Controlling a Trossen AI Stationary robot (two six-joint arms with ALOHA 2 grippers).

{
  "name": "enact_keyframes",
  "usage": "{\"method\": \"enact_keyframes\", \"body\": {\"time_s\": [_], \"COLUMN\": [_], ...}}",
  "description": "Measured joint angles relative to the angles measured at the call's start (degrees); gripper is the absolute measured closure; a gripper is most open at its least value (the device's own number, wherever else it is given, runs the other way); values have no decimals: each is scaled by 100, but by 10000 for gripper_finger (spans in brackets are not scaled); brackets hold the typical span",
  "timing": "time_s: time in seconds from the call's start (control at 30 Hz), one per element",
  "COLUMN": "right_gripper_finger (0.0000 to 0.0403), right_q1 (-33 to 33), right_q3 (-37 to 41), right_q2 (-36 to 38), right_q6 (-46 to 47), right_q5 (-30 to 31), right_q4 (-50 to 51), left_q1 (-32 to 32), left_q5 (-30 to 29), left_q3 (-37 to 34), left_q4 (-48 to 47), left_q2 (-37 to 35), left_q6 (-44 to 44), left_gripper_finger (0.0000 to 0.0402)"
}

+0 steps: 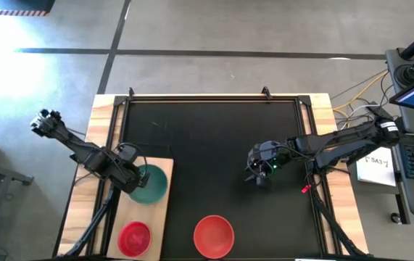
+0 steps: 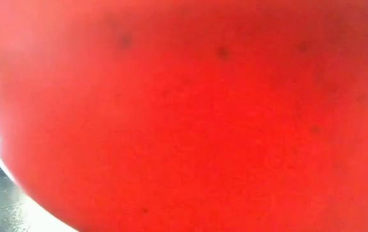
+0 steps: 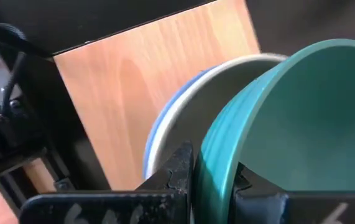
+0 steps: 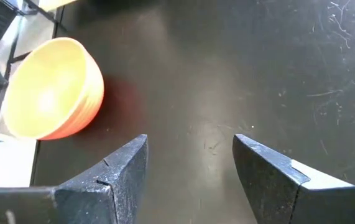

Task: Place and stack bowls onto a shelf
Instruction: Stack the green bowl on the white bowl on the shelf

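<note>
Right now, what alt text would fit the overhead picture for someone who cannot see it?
The left hand grips a teal plastic bowl over a light wooden board holding a magenta bowl. A red bowl sits on the black table; the open right hand hovers apart.

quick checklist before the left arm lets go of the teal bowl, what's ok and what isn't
1. Left gripper clamped on the teal bowl rim: ok.
2. Teal bowl over the wooden shelf: ok, high view shows it above the board.
3. Teal bowl nested in the white bowl beneath it: cannot tell; it looks tilted.
4. Magenta bowl on the shelf, apart from the teal one: ok.
5. Right gripper open, out over the black tabletop, away from the shelf: ok.
6. Red bowl not on the shelf: not ok, it sits on the tabletop.
</note>
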State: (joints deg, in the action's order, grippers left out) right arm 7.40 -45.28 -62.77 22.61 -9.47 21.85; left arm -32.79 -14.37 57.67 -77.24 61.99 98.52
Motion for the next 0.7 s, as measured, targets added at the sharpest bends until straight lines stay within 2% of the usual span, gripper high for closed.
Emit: {"method": "enact_keyframes", "body": {"time_s": [0.3,0.47,0.7], "right_gripper_finger": [179,179,179], "right_q1": [0,0,1], "right_q3": [-134,-195,-233], "right_q2": [-124,-115,-115], "right_q6": [2,2,110], "right_q5": [0,0,-288], "right_q4": [15,19,4], "left_q1": [-20,-19,-19], "left_q5": [-1,23,869], "left_q3": [-244,-271,-223], "left_q4": [-63,-117,-404], "left_q2": [167,176,163], "left_q6": [-102,-111,-137], "left_gripper_finger": [388,372,323]}}
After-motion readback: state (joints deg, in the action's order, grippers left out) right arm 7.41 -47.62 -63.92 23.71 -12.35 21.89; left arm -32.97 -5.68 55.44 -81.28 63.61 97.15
